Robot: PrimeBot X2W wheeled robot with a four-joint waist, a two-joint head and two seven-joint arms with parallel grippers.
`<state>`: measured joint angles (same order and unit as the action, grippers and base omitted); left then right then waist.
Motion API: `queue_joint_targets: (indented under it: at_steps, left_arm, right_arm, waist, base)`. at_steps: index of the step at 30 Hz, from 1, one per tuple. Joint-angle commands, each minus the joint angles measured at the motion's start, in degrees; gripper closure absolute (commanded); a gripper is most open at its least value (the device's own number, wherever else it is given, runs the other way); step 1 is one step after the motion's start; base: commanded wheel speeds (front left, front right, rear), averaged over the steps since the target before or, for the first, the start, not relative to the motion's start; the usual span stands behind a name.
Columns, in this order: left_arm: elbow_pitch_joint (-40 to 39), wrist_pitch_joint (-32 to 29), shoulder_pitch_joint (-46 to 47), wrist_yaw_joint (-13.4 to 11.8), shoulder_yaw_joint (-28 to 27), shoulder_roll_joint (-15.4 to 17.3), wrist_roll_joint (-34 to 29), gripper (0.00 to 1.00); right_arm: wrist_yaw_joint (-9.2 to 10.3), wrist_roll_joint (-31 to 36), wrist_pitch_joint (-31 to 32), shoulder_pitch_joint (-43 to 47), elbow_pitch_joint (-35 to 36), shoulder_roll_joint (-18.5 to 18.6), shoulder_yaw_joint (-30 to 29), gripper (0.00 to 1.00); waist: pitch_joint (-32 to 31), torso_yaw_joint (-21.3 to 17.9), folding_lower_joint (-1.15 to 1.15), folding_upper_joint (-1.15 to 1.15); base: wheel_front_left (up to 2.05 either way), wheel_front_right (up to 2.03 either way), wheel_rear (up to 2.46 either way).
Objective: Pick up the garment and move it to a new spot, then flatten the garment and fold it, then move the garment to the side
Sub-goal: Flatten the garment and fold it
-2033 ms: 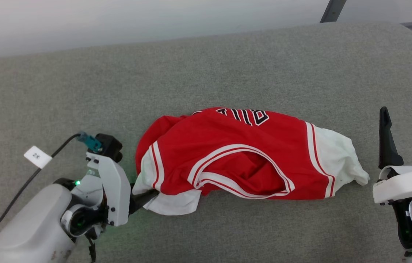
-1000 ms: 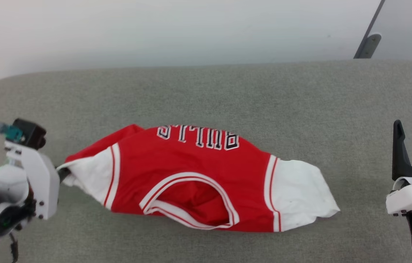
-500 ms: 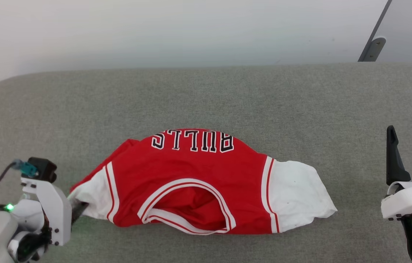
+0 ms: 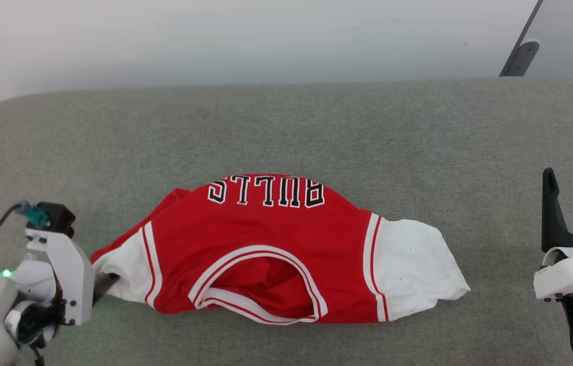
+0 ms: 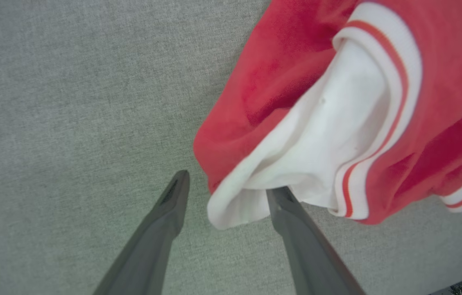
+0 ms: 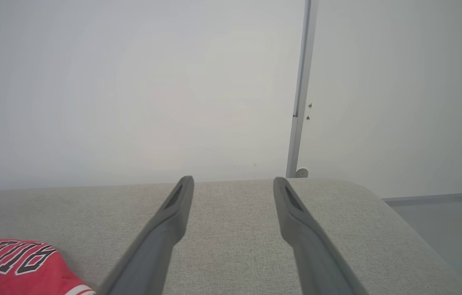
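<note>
garment: bunched at lower centre of head view, on bench | left pincer: spread wide, white sleeve hem resting against one finger | right pincer: open, empty | risk: hem snags if that arm retreats — cloth drags, re-crumples

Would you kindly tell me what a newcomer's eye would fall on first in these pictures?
The red jersey, rumpled, with its black BULLS lettering upside down in the head view, lies in the middle of the grey cushion. At its white sleeve on the robot's left, the left hand is open, the sleeve's edge loose between its fingers. The right hand is open at the far right, apart from the cloth.
</note>
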<state>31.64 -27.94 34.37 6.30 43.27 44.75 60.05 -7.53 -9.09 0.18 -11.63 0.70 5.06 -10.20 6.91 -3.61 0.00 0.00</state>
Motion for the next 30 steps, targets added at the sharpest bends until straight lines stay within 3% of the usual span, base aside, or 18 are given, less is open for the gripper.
queue_joint_targets:
  at_steps: [1, 5, 6, 16, 30]
  left_arm:
    - [-0.1, -0.6, 0.7, -0.2, 0.2, 0.1, 0.0, 0.42]
    - [-1.0, -2.7, 0.9, -1.4, 0.4, 0.7, 0.4, 0.83]
    - [-1.4, -3.1, 1.1, -1.7, 0.3, 0.8, 0.4, 1.00]
    - [-7.8, -7.6, 0.7, -5.3, 0.0, 2.7, 2.0, 1.00]
    - [-30.0, -15.3, -2.2, -11.0, 0.4, 4.2, 6.4, 1.00]
  right_arm:
    - [0.08, -0.1, -0.1, -0.5, 0.4, -0.1, 0.0, 0.00]
    - [0.08, 0.0, 0.1, -0.1, 0.7, -0.4, -0.3, 0.00]
    - [0.08, 0.0, 0.1, 0.0, 0.8, -0.4, -0.4, 0.00]
    - [0.08, -0.3, 0.2, 0.5, 1.2, -0.7, -0.9, 0.00]
    - [0.08, -0.5, 0.6, 1.1, 1.0, -1.0, -1.3, 0.00]
  waist:
    - [0.2, -0.1, 0.00, 0.00]
    - [0.4, -0.2, 0.00, 0.00]
    - [0.5, -0.2, 0.00, 0.00]
    - [0.9, 0.1, 0.00, 0.00]
    - [0.5, 0.9, 0.00, 0.00]
  base:
    - [0.00, 0.00, 0.00]
    - [0.00, 0.00, 0.00]
    - [0.00, 0.00, 0.00]
    - [0.00, 0.00, 0.00]
    - [0.00, 0.00, 0.00]
